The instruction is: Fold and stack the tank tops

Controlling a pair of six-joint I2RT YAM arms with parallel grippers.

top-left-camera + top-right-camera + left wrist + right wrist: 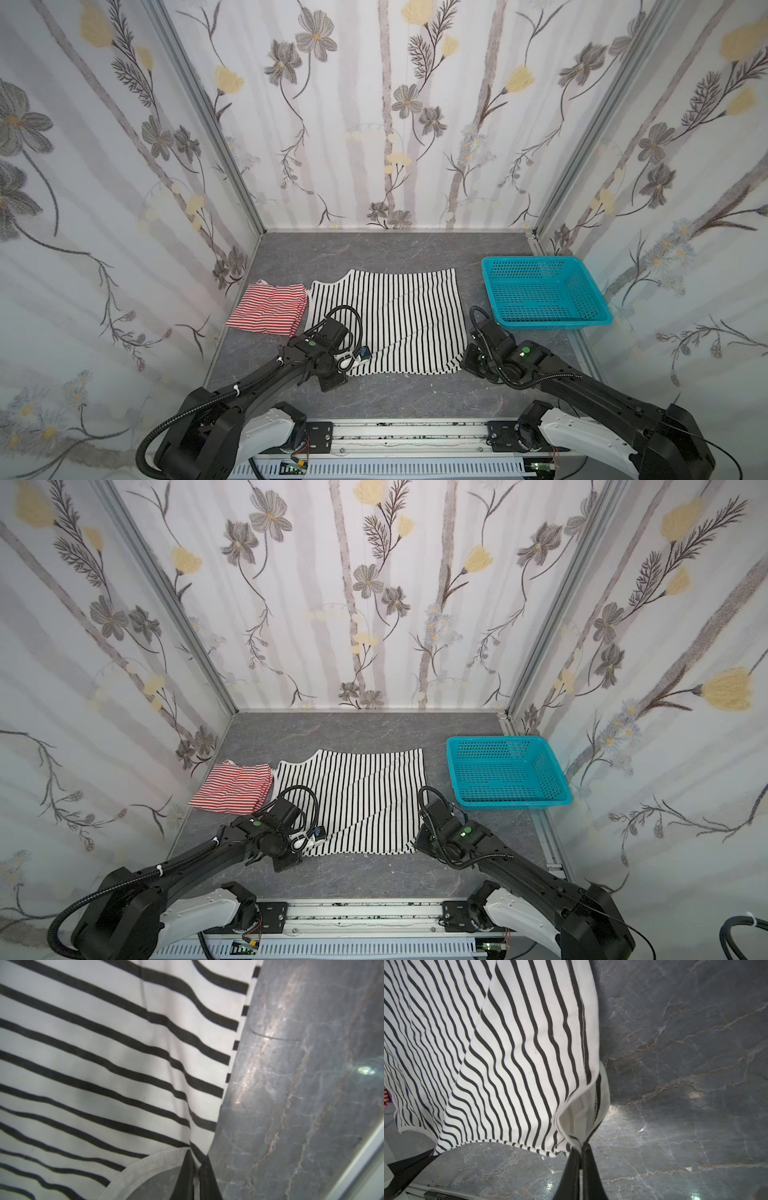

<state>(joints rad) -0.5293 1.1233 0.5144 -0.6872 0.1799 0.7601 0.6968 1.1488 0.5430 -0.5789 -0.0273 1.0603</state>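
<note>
A black-and-white striped tank top (399, 316) (365, 796) lies spread flat in the middle of the table. Its near-left corner, beside the white-trimmed armhole (145, 1167), is pinched in my left gripper (196, 1160) (360, 358), which is shut on it. At the near-right corner my right gripper (581, 1147) (464, 360) is shut on the folded hem of the same top (519, 1053). Left of it rests the red-and-white striped tank top (268, 307) (235, 787), folded into a small rectangle and touching the striped top's left edge. In both top views the wrists hide the fingertips.
A turquoise mesh basket (598, 309) (559, 789) stands at the right, behind my right arm, with nothing in it. Flowered walls close in the grey marble table (374, 249) on three sides. A metal rail (407, 432) runs along the front edge.
</note>
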